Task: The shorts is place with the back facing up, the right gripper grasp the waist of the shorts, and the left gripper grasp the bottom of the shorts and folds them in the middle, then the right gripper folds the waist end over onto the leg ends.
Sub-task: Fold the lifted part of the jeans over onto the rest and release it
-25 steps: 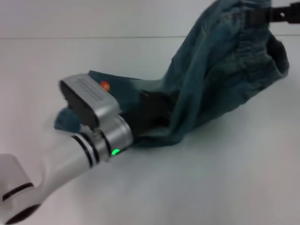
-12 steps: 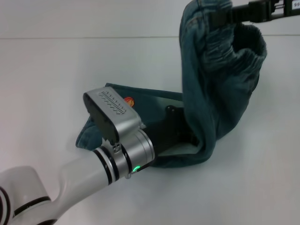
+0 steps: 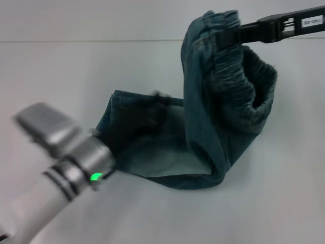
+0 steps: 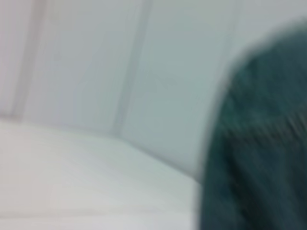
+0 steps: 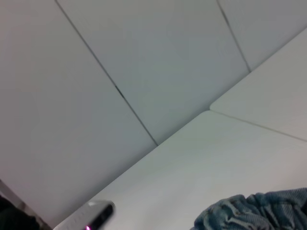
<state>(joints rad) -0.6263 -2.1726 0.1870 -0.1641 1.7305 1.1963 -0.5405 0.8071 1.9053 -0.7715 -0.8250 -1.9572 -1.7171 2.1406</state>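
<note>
The teal denim shorts (image 3: pixel 203 127) lie partly on the white table, leg ends flat at the left (image 3: pixel 152 152). The elastic waist (image 3: pixel 238 81) is lifted high to the right of them. My right gripper (image 3: pixel 228 34) reaches in from the upper right and is shut on the waistband's top edge. My left gripper (image 3: pixel 152 109) shows as a dark blur over the leg ends, its silver wrist (image 3: pixel 76 152) trailing to the lower left. Teal cloth (image 4: pixel 259 143) fills one side of the left wrist view. A bit of waistband (image 5: pixel 254 213) shows in the right wrist view.
The white table (image 3: pixel 264 203) spreads all around the shorts, with a pale wall (image 3: pixel 101 20) behind its far edge. In the right wrist view, the left arm's wrist (image 5: pixel 93 216) shows small with a red light.
My right gripper has carried the waist leftward and a little lower. The left arm has drawn back toward the lower left, and its gripper now sits at the leg ends' edge.
</note>
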